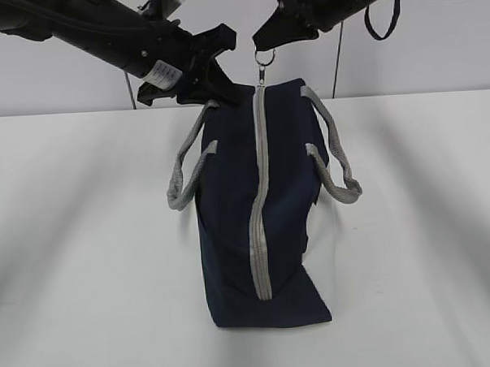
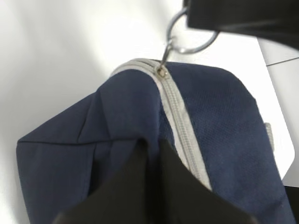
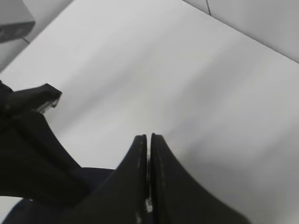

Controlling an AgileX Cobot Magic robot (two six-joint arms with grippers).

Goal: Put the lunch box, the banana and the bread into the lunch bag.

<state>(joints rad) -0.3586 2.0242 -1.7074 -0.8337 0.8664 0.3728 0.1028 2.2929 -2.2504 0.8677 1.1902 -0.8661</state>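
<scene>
The navy lunch bag [image 1: 259,232] stands on the white table [image 1: 85,239] with its grey zipper [image 1: 260,215] running down the side facing me, zipped shut. My left gripper [image 1: 222,85] is shut on a fold of the bag's fabric [image 2: 126,135] at the top, just left of the zipper [image 2: 180,112]. My right gripper [image 1: 263,43] is shut on the metal ring pull [image 1: 264,58] at the zipper's top end; the ring [image 2: 187,44] hangs from its jaws. The lunch box, the banana and the bread are out of view.
Two grey webbing handles [image 1: 188,174] [image 1: 333,159] droop off the bag's left and right sides. A white wall [image 1: 434,53] rises behind the table. In the right wrist view the left arm [image 3: 32,154] sits close to my right gripper [image 3: 149,137].
</scene>
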